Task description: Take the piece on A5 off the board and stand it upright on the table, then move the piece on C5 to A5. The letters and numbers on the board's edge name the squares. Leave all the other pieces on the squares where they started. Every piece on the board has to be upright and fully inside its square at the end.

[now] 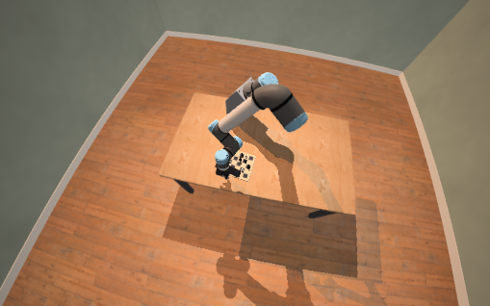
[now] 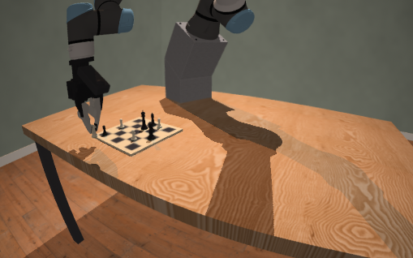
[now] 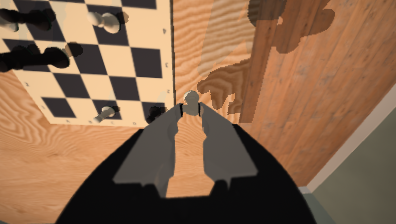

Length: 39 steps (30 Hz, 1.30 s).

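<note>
My gripper point(image 2: 93, 128) point(image 3: 190, 104) is shut on a small white piece point(image 2: 94, 133) point(image 3: 190, 96). It holds the piece upright, low over the table just outside the E1 corner of the chessboard point(image 2: 131, 153) point(image 3: 168, 52). Whether the piece's base touches the table cannot be told. In the exterior view, the dark A5 corner square point(image 2: 169, 130) is empty. A tall black piece point(image 2: 151, 131) stands on C5. Row 5 is outside the wrist view.
A black pawn point(image 2: 104, 131) point(image 3: 157, 114) stands on E1, close to the fingers. White pawns stand on C1 point(image 2: 121, 124) point(image 3: 106, 114) and D4 point(image 2: 133, 135) point(image 3: 109, 22). A black king point(image 2: 144, 121) and other pieces stand farther over. The table edge is near.
</note>
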Each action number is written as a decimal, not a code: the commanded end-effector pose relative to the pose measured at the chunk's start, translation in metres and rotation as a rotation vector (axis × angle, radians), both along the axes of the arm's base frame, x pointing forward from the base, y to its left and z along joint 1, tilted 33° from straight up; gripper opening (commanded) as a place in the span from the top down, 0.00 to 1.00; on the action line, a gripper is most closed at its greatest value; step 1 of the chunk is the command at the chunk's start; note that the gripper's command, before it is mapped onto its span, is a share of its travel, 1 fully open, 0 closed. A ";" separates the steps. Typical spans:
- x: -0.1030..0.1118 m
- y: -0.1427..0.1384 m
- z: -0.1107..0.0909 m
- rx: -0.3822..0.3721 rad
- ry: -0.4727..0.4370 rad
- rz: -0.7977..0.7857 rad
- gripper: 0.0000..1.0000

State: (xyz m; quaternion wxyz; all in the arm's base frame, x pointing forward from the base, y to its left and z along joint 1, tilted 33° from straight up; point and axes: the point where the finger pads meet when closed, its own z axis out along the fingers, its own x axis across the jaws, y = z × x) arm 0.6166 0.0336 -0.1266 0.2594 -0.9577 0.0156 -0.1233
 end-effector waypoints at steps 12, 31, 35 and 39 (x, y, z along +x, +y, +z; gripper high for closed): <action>0.008 0.011 -0.021 -0.001 -0.002 -0.002 1.00; 0.008 0.011 -0.021 -0.001 -0.002 -0.002 1.00; 0.008 0.011 -0.021 -0.001 -0.002 -0.002 1.00; 0.008 0.011 -0.021 -0.001 -0.002 -0.002 1.00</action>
